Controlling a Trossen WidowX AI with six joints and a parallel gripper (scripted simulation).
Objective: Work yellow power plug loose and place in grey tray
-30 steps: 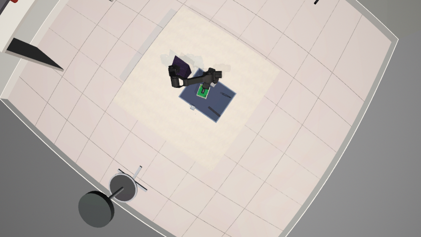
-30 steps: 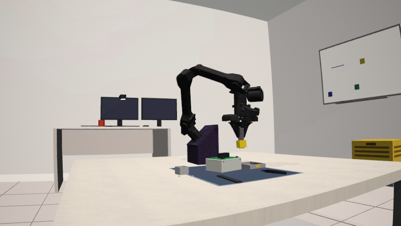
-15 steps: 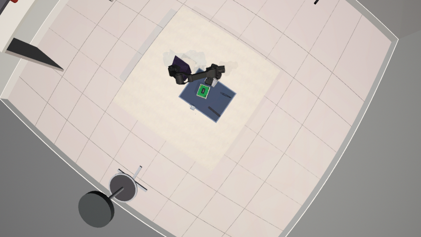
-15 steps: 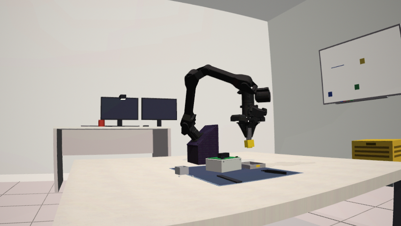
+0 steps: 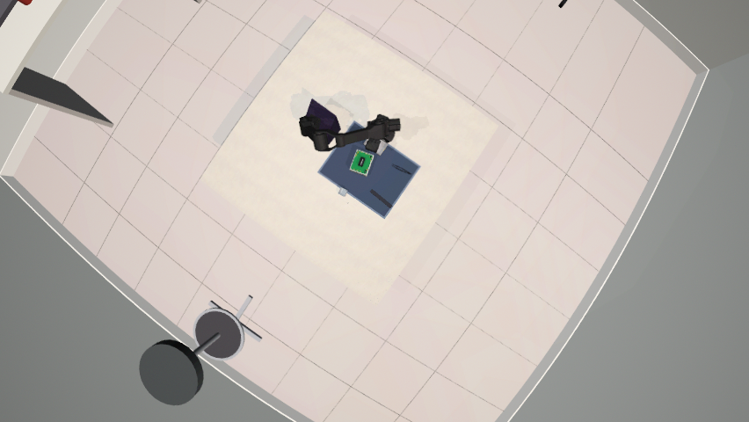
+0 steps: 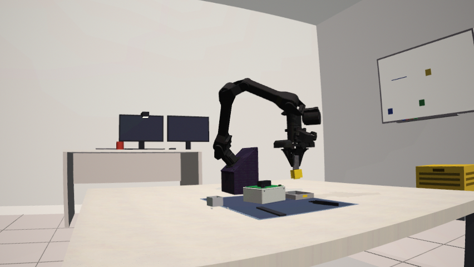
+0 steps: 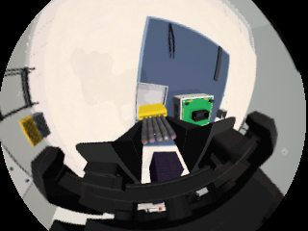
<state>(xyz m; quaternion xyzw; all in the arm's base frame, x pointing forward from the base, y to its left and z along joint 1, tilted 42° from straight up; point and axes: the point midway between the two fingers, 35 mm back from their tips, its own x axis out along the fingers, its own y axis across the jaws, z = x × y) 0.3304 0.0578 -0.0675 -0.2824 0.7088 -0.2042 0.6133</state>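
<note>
Sitting on the blue mat (image 5: 361, 191) (image 6: 281, 209) (image 7: 190, 63), left to right in the exterior view, are the green circuit board (image 5: 355, 162) (image 6: 255, 187) (image 7: 205, 104) on its pale box, then the grey tray (image 5: 382, 149) (image 6: 293, 196) (image 7: 150, 94); above the tray, the gripper (image 6: 296, 166) (image 7: 154, 121) pinches the grey wires of the yellow plug (image 6: 296, 174) (image 7: 152, 112), out of its socket (image 5: 361, 162) (image 6: 263, 183) (image 7: 199, 115).

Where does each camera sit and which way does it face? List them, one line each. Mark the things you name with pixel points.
Top: high overhead, facing down on the table (image 5: 314, 209) (image 6: 166, 228); arm (image 5: 356, 137) (image 6: 265, 90) partly shows.
Exterior: beside the table, low, looking across it; whole arm shows.
Wrist: on the arm, facing past the claw (image 6: 296, 167) (image 7: 158, 126) toward the mat (image 5: 361, 183) (image 6: 291, 207) (image 7: 192, 58).
All share the mat.
</note>
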